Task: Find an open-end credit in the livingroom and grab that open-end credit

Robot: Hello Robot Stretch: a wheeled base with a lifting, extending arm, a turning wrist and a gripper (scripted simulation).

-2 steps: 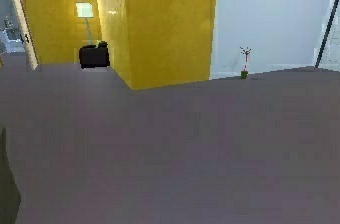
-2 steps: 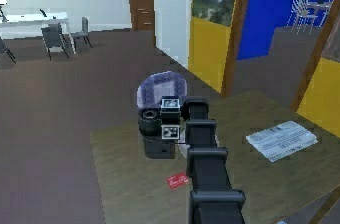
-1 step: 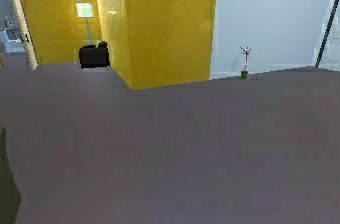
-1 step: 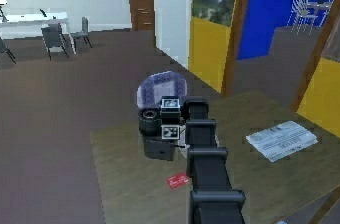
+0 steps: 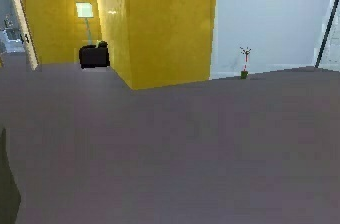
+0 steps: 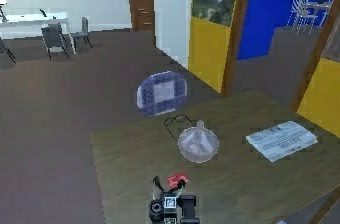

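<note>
On the arm side view's right, a folded newspaper (image 6: 282, 140) is lying on the dark desk (image 6: 128, 165), with a clear glass dish (image 6: 198, 143) sitting near it. Grey chairs (image 6: 53, 38) are standing far off. In the forward view, a black armchair (image 5: 95, 55) is sitting beneath a lit lamp (image 5: 85, 11), and a thin twig plant (image 5: 245, 62) is standing by the white wall.

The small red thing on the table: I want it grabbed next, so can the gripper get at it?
Likely yes: the small red thing lies on the table right by the gripper, with nothing between them; the clear bowl stands apart.
</note>
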